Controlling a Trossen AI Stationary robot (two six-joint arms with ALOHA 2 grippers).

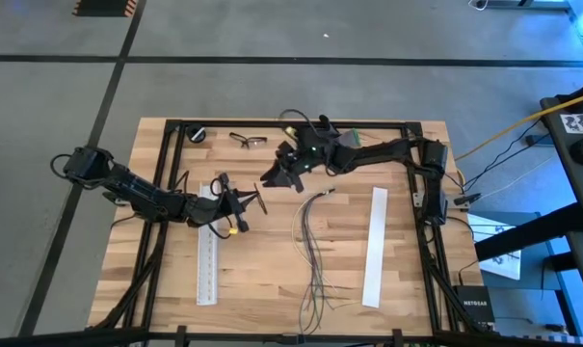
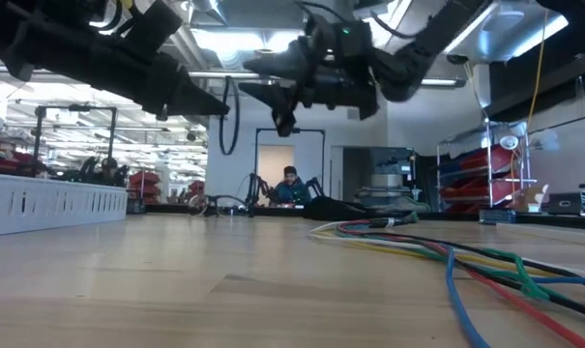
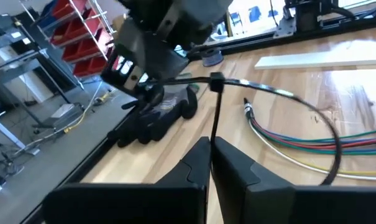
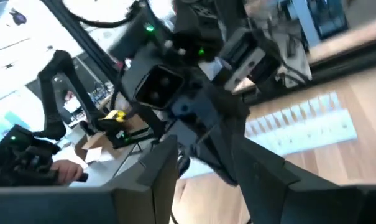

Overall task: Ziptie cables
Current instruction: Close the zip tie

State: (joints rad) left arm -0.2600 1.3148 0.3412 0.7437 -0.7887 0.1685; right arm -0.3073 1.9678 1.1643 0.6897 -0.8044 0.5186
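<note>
The cables (image 1: 313,243) lie loose on the wooden worktop (image 1: 272,270) between the two long white strips, joined near the middle of the worktop and splaying toward its near edge; neither hand touches them. In the low view they run across the boards at the right as coloured strands (image 2: 447,256), the nearest ones cut off by the picture's edge.

The left hand (image 1: 243,204) hangs above the worktop beside the ridged white strip (image 1: 208,262), its fingers (image 3: 194,168) pressed together on the strap of a black zip tie (image 3: 215,102). The strap rises from the fingers to a small square head, and a thin dark loop curves away from it over the cables. In the high view the tie shows as a thin dark line at the fingers.

The right hand (image 1: 283,173) is held in the air just beyond the left one, toward the far side of the worktop. Its own wrist view shows the two fingers (image 4: 156,168) apart with the left arm's wrist filling the gap beyond them; they hold nothing. In the left wrist view this hand is near the tie, but its tips are hidden behind its own body, so whether it touches the tie is hard to tell.

The plain white strip (image 1: 374,246) lies right of the cables.
</note>
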